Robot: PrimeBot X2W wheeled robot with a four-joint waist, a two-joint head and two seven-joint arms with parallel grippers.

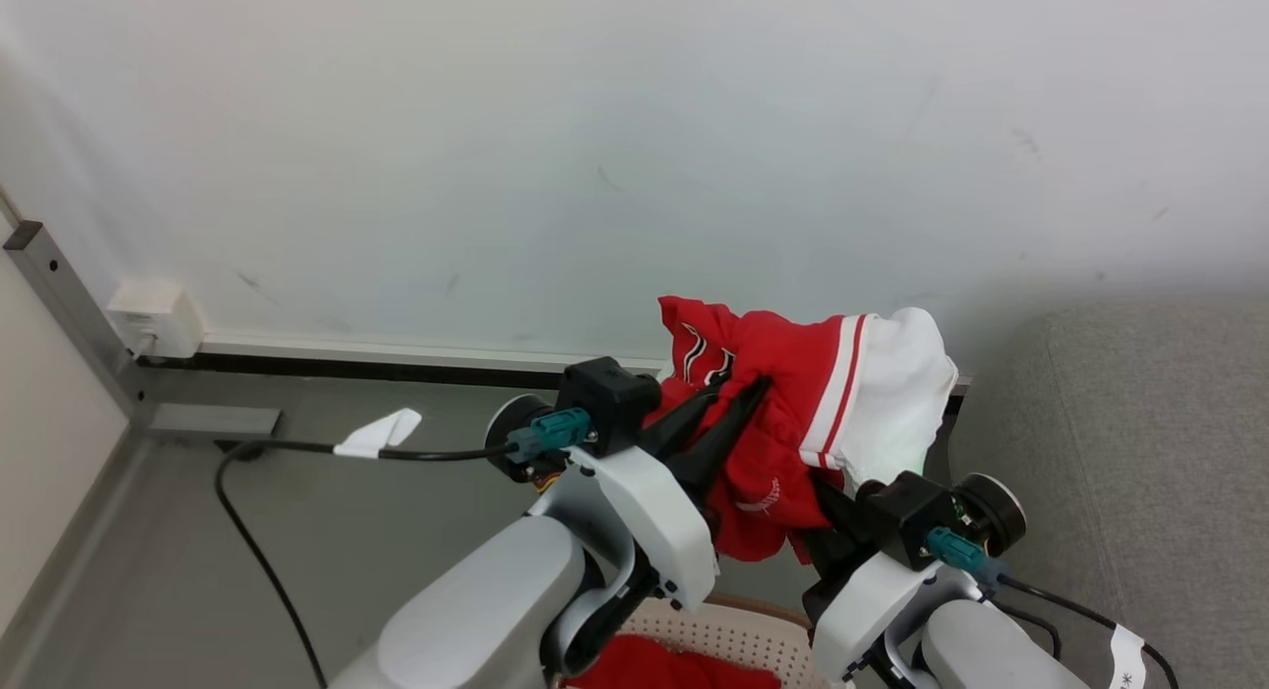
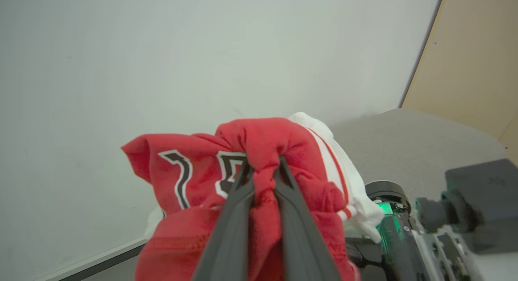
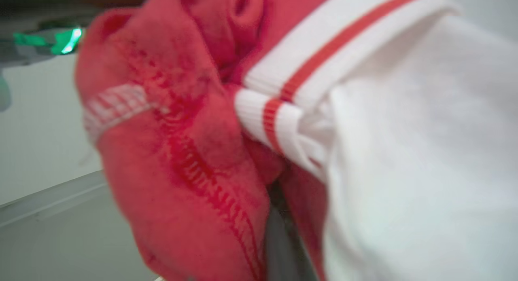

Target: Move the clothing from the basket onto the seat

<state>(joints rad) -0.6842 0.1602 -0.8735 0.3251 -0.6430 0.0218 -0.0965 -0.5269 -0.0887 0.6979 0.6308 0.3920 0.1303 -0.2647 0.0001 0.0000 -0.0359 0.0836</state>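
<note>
Pale wall (image 1: pixel 595 124) and grey floor (image 1: pixel 347 530) lie behind everything in the head view. The clothing (image 1: pixel 793 401) hangs in the air between the two claws, a bunched red bundle with a white, red-striped part. The left claw (image 1: pixel 744 390) is clenched on red folds at the bundle's upper middle. The right claw (image 1: pixel 831 506) comes up under the lower edge, its tips buried in cloth. Below both claws sits the basket (image 1: pixel 753 610), with a second red garment (image 1: pixel 674 669) inside. The seat (image 1: pixel 1140 451) lies off the right claw's outer side, near the bundle but not under it.

From the left wrist, the left claw (image 2: pixel 263 165) has its fingers nearly meeting, with a ridge of red cloth pinched between them. The white part droops away to one side of it.

From the right wrist, close and blurred, red cloth and striped trim gather into a knot just above the one grey finger (image 3: pixel 279 236) that shows. I judge this claw to be clamped on the garment too.

The step in hand looks like the pass from the left claw to the right, before the carry to the seat. The left claw should let go and the right arm alone swing across at a steady pace, so the cloth neither stretches nor slips. The hanging hem should be raised clear of the basket rim, and the right claw should not let go until the bundle is over the flat cushion.
</note>
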